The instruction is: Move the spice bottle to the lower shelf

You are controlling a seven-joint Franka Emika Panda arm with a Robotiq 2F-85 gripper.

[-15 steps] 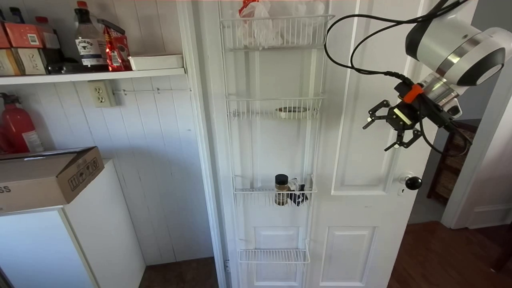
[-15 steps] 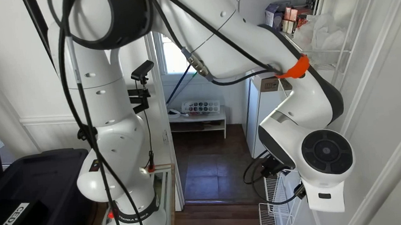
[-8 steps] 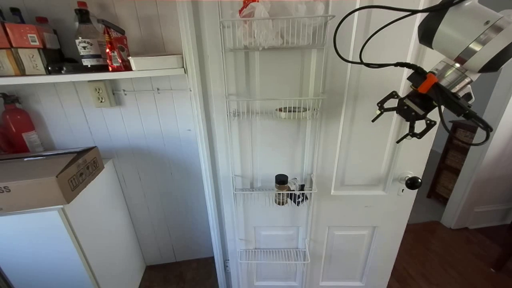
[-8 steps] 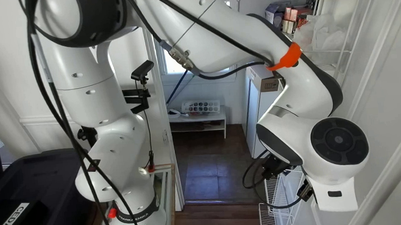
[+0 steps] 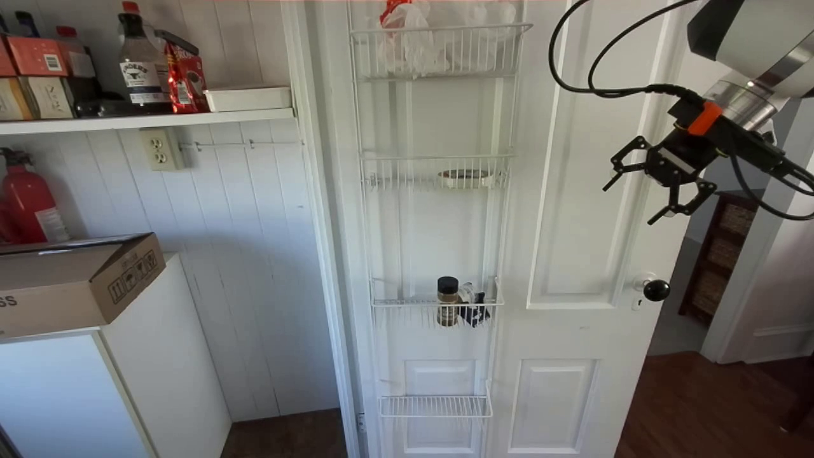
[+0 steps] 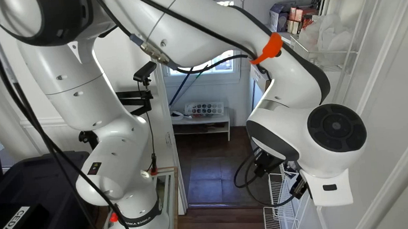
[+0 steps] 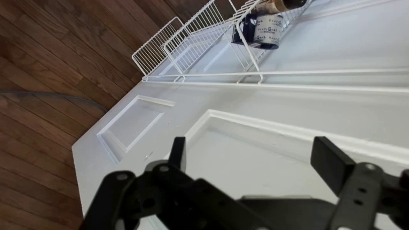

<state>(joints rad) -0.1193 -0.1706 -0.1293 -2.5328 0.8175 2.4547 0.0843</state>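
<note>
1. The white panelled door (image 5: pixel 575 331) fills much of an exterior view.
2. The tall, narrow white wire rack (image 5: pixel 407 157) is placed against this door.
3. The white-and-black robot arm (image 6: pixel 187 43) appears in both exterior views.
4. The lower shelf (image 5: pixel 407 305) is a shallow white wire basket, third tier from above in an exterior view.
5. The black two-finger gripper (image 5: pixel 627 207) has its jaws wide apart and holds nothing.
6. The slim cylindrical spice bottle (image 5: pixel 448 294), brown with black cap, stands upright on the lower shelf.
</note>
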